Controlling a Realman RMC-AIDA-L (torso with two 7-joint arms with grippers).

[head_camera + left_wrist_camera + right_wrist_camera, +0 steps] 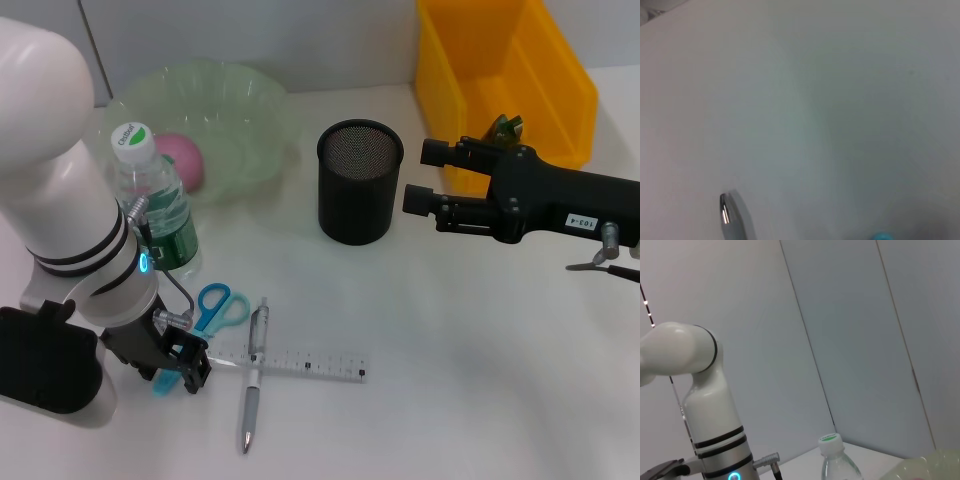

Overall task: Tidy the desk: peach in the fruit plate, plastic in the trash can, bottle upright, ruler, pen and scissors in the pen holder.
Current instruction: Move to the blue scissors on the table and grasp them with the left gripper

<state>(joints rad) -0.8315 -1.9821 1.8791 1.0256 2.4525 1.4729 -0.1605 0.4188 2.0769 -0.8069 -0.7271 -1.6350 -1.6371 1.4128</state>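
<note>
Scissors [212, 312] under the left gripper [180, 365], near the desk's [450, 400] front-left corner.
Jaws looked part open over the blade end; handles touched the bottle [155, 200], so a careless lift might have toppled it. Right gripper [425, 180] hung parted.

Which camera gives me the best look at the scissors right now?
The head view: the scissors show their blue handles on the desk beside the bottle, blades hidden under the left gripper. The left wrist view catches only a blue sliver at its edge; the right wrist view shows none.
</note>
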